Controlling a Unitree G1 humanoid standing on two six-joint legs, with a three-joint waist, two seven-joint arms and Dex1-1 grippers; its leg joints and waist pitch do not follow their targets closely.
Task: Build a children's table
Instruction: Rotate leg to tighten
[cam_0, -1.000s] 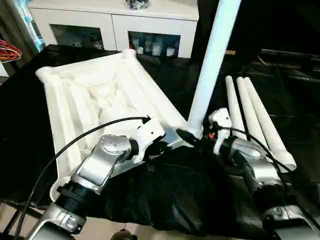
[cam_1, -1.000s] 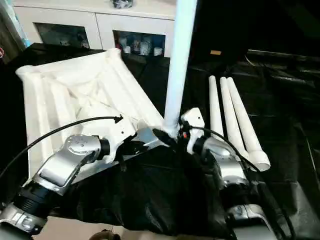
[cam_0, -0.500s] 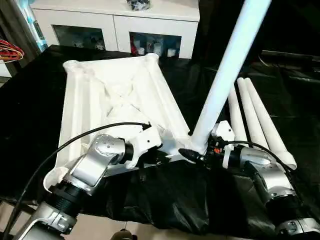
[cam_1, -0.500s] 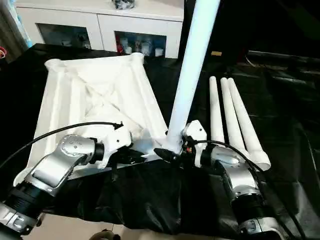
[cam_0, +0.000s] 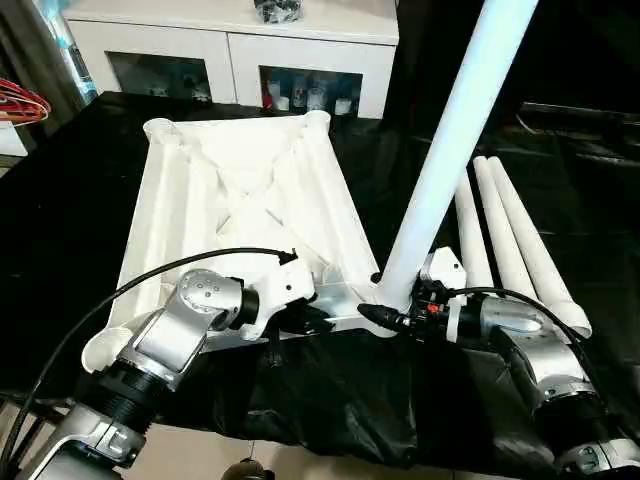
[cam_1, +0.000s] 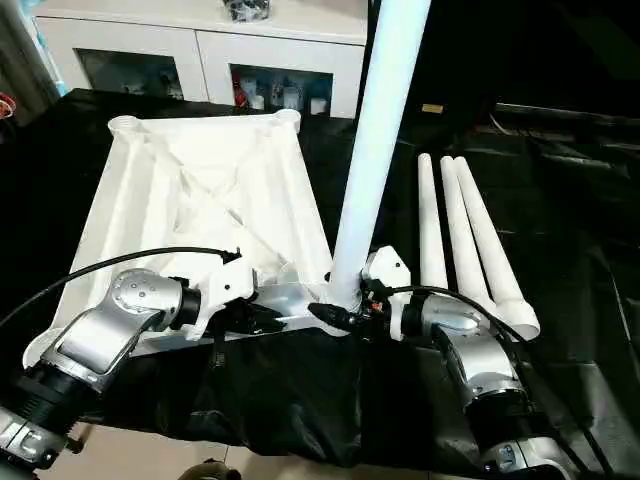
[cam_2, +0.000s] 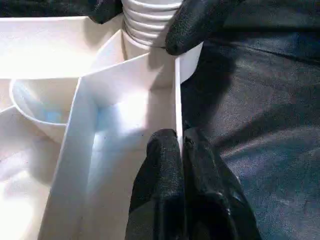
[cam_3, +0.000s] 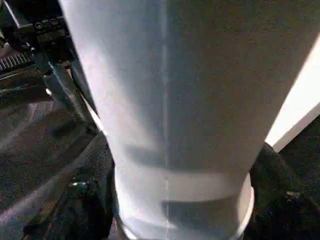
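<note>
- A wide surface (cam_0: 60, 220) draped in black cloth carries everything; behind it stands a white cabinet (cam_0: 230, 45) with glass doors.
- The white table top (cam_0: 240, 215) lies upside down on the cloth, its ribbed underside and rounded corner sockets facing up.
- One long white leg (cam_0: 450, 150) stands in the near corner socket closest to the robot's right arm, leaning slightly away from the top.
- Three spare legs (cam_0: 510, 235) lie side by side on the cloth, just beside the standing leg.
- The left gripper (cam_2: 180, 150) has its jaws clenched on the thin raised rim of the top, near that socket.
- The right gripper (cam_0: 395, 318) sits at the foot of the standing leg, one black finger to each side; I cannot tell whether the jaws are pressing it or only bracketing it.
- Risk: the leg's ribbed end shows above the socket, so it is probably not fully seated. If it is let go now, it could tip or pull out.
- Risk: twisting the leg hard could slide the top, since only a thin rim is pinched.
</note>
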